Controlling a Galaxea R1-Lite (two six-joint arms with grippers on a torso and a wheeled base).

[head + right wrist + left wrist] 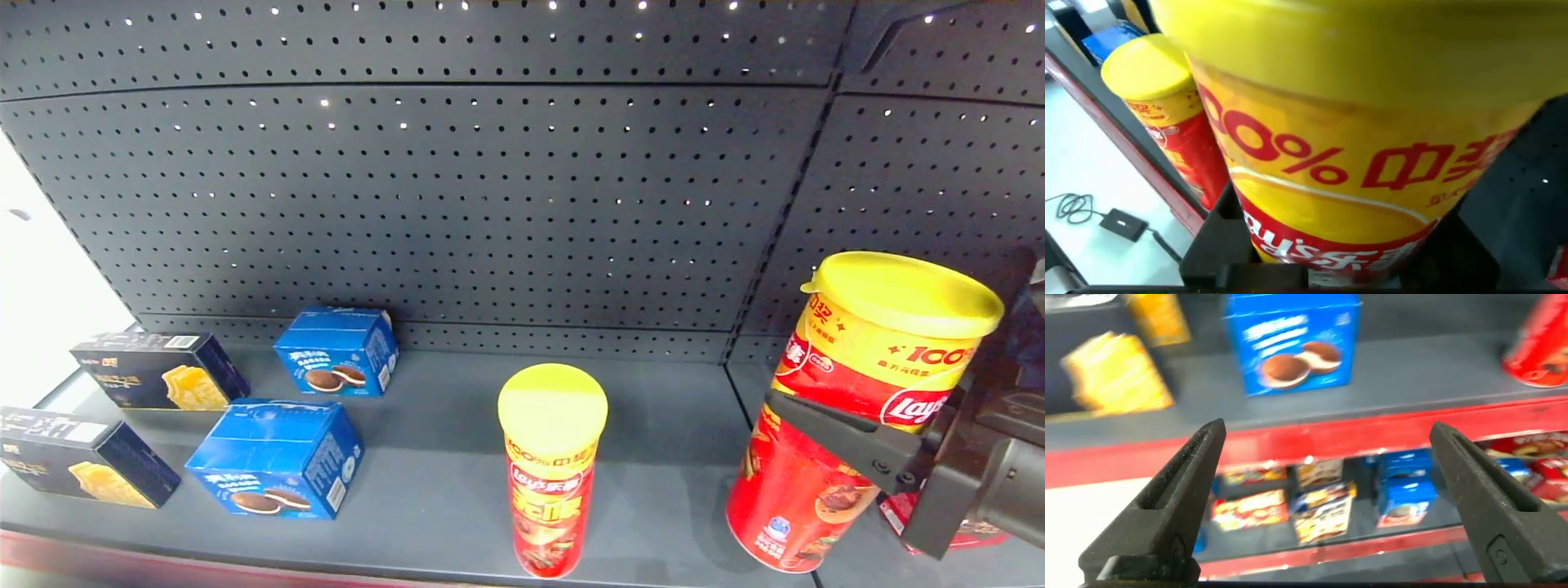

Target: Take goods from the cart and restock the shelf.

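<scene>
- right wrist view, closest in: the right gripper is clamped on the held can, a red and yellow chip can with a yellow lid; its dark fingers press on both sides of the can's body
- head view: the right gripper sits at the right end of the shelf; one finger lies across the front of the held can; the can is tilted, its lid leaning to the robot's right; its base is low over the deck by the seam between two bays; whether it touches the deck cannot be told
- left wrist view: the left gripper has its jaws spread wide with nothing between them; it hangs in front of the red edge strip of the shelf; in the gap between the fingers shows a lower shelf carrying small packs
- the standing can, same kind, is upright near the shelf's front edge, well apart from the held can on its left
- further left in the front row lie the front blue box and, at the far left, the front dark box, apart from each other
- behind them, near the back, sit the rear blue box and the rear dark box
- farthest back, the black pegboard rises behind the shelf
</scene>
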